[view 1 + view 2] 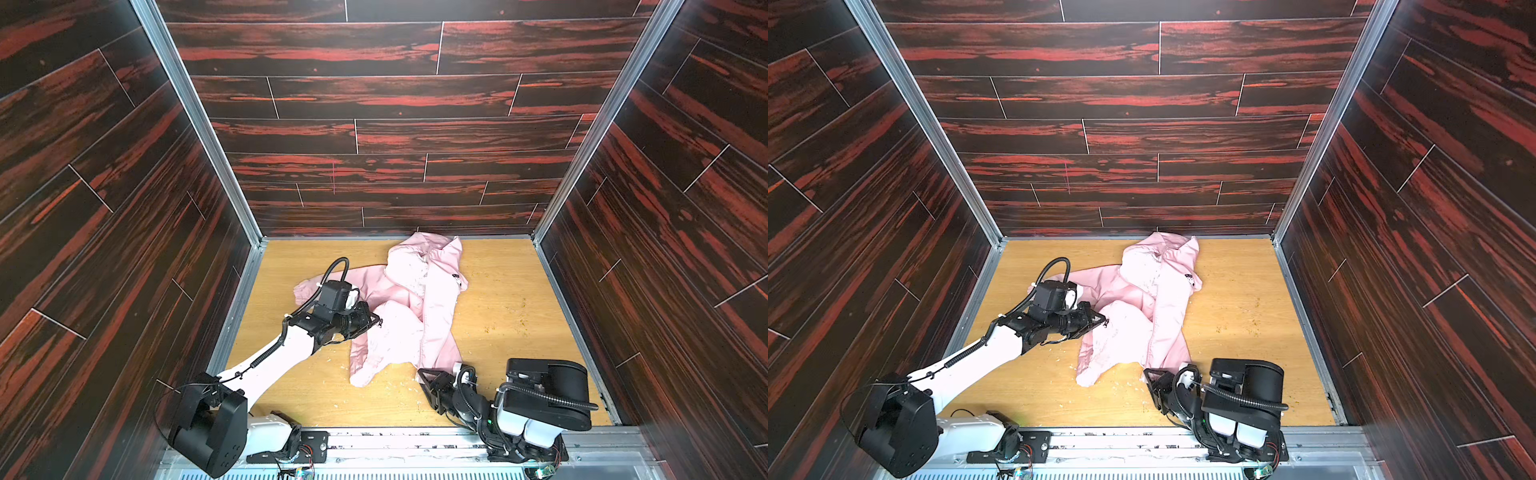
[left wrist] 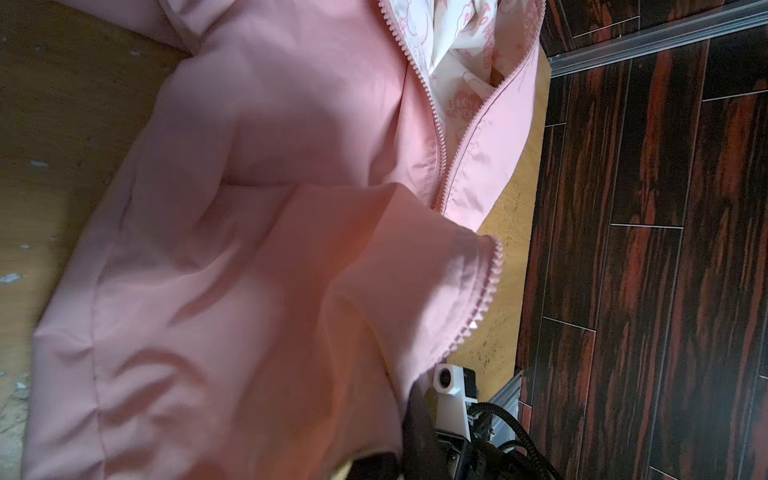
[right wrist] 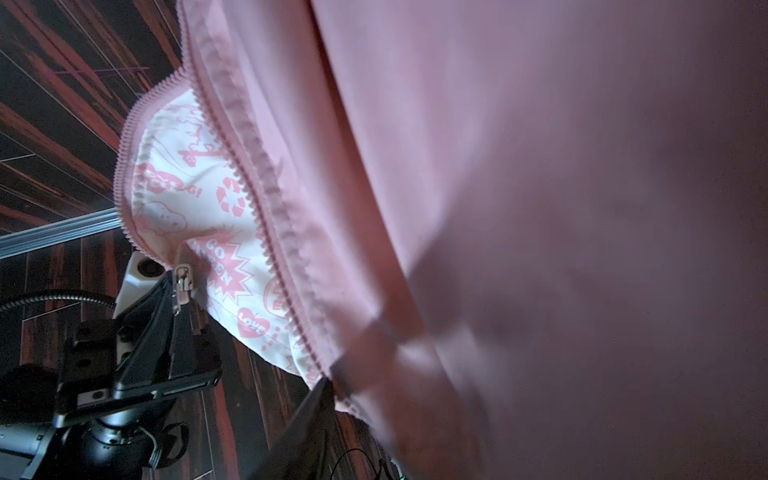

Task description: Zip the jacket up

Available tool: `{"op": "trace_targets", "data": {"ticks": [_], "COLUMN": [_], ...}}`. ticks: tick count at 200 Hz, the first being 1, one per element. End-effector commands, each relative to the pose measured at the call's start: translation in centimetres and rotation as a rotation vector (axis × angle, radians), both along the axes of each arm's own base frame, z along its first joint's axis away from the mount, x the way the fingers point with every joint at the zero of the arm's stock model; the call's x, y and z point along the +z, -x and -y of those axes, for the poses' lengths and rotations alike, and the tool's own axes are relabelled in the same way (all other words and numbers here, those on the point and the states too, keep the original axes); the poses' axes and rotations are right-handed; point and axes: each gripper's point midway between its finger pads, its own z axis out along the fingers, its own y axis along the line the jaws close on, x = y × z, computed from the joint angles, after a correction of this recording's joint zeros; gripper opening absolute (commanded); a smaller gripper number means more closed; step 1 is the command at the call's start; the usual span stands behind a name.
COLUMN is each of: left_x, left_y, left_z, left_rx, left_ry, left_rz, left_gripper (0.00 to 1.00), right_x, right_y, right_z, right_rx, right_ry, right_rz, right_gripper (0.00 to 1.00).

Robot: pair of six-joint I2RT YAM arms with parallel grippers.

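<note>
Lying crumpled on the table (image 1: 519,332), centre of both top views, the jacket (image 1: 436,316) has its zipper open and its printed lining (image 3: 199,199) showing. The left gripper (image 1: 376,322), centre left, is pinched tight on the jacket's zipper edge at the slider (image 3: 182,282). The right gripper (image 1: 423,374) sits at the hem, lower centre; fabric covers its tips, so I cannot tell its opening or hold.

The jacket (image 1: 436,316) is light pink; its lining (image 3: 199,199) is white with pink cartoon prints. The table (image 1: 498,332) is pale wood-grain, the walls (image 1: 374,104) dark red-streaked planks.
</note>
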Motion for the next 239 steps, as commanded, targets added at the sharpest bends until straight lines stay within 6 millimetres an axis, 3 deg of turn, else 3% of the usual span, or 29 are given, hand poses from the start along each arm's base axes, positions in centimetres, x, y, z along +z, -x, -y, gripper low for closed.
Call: {"op": "trace_targets", "data": {"ticks": [1, 92, 239], "left_x": [0.6, 0.5, 0.3], "left_y": [-0.1, 0.0, 0.6], "left_z": [0.0, 0.0, -0.1], "left_rx": [-0.008, -0.010, -0.013], "left_ry": [0.004, 0.006, 0.013], "left_rz": [0.013, 0.009, 0.002], "left_gripper": [0.00, 0.00, 0.00], "right_x": [-1.6, 0.0, 1.4], "right_y": [0.8, 0.1, -0.6], "right_z": [3.5, 2.2, -0.8], "right_rx": [-0.014, 0.032, 0.154], "right_ry": [0.069, 0.096, 0.131], "right_rz": [-0.023, 0.025, 0.062], "right_gripper": [0.47, 0.33, 0.24]}}
